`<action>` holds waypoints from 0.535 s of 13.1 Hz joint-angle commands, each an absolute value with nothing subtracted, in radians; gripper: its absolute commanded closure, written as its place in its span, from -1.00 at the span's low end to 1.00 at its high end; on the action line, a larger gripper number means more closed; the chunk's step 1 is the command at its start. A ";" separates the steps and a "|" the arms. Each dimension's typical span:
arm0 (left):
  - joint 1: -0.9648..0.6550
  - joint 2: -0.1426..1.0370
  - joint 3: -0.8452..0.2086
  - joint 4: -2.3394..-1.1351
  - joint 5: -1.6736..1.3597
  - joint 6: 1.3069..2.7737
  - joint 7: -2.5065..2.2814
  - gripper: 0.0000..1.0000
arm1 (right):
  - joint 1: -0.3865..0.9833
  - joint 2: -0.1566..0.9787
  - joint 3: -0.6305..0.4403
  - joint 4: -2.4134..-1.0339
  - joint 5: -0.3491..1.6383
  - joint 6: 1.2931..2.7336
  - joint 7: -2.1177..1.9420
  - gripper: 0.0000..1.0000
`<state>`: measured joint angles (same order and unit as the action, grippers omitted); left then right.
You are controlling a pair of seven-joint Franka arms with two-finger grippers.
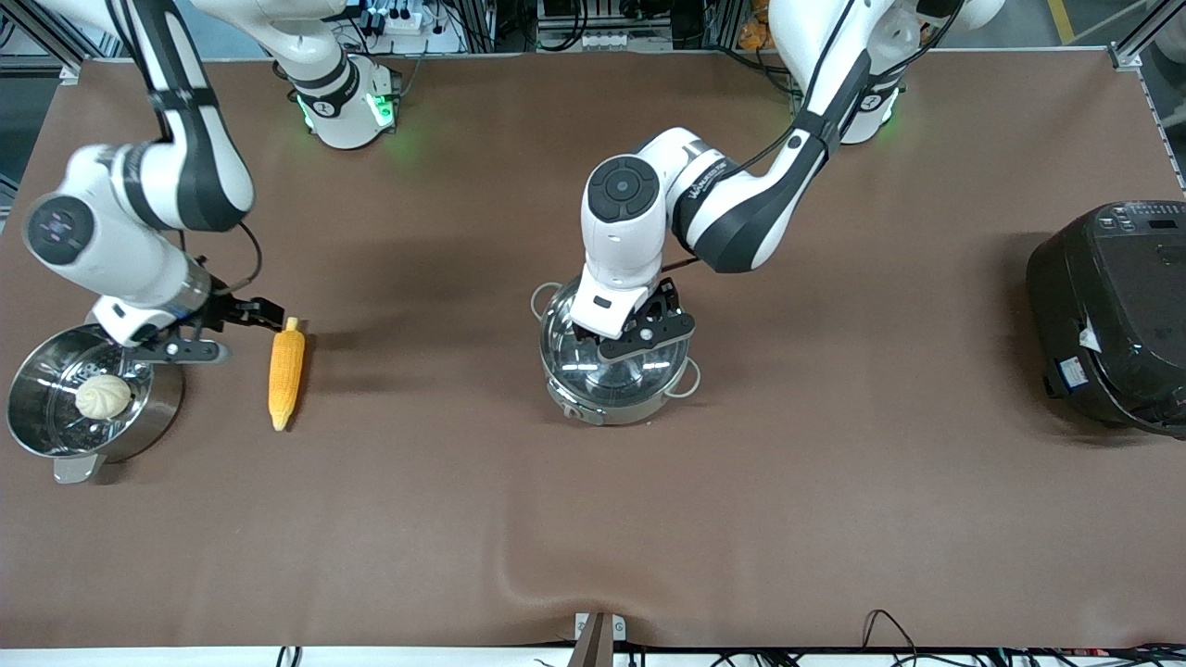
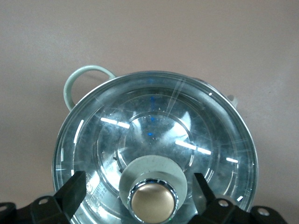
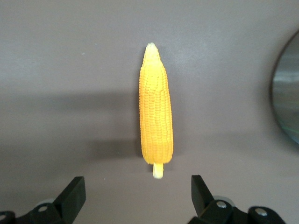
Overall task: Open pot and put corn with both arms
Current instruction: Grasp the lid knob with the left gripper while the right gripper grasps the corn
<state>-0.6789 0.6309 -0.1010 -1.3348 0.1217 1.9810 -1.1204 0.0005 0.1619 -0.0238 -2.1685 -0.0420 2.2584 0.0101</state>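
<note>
The shiny steel pot [image 1: 611, 394] with wire loop handles stands mid-table, its glass lid [image 1: 593, 366] on it. My left gripper [image 1: 639, 341] is right over the lid. In the left wrist view the lid [image 2: 154, 135] fills the lower middle of the frame. My left gripper [image 2: 138, 191] is open, one finger on each side of the tan knob [image 2: 154, 201], not touching it. The yellow-orange corn [image 1: 286, 372] lies on the table toward the right arm's end. My right gripper [image 1: 239, 329] is open and empty well above the table by the corn's pale stub end. The right wrist view shows the corn [image 3: 155, 116] lying clear of my right gripper [image 3: 138, 193].
A steel pot with a perforated insert [image 1: 56, 431] holds a white bun [image 1: 103, 396], beside the corn at the right arm's end; its rim shows in the right wrist view [image 3: 286, 93]. A big black cooker [image 1: 1112, 315] stands at the left arm's end.
</note>
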 commanded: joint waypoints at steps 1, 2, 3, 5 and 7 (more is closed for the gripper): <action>-0.696 0.658 -0.103 -1.304 0.147 1.983 -1.143 -1.00 | -0.026 0.280 -0.020 -2.164 -0.043 2.363 -0.041 -1.00; -0.696 0.658 -0.103 -1.305 0.147 1.983 -1.144 -1.00 | -0.029 0.294 -0.020 -2.175 -0.043 2.388 -0.046 -1.00; -0.696 0.658 -0.103 -1.307 0.147 1.983 -1.144 -1.00 | -0.037 0.310 -0.021 -2.174 -0.043 2.407 -0.057 -1.00; -0.696 0.661 -0.103 -1.308 0.146 1.983 -1.146 -0.92 | -0.048 0.354 -0.020 -2.166 -0.041 2.460 -0.057 -1.00; -0.698 0.661 -0.103 -1.310 0.141 1.980 -1.144 -0.83 | -0.052 0.403 -0.020 -2.168 -0.041 2.551 -0.058 -1.00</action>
<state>-0.6911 0.6459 -0.1029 -1.3343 0.1217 1.9828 -1.1204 -0.0375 0.3634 -0.0289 -2.1743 -0.0420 2.4935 -0.0450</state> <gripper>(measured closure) 0.048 0.000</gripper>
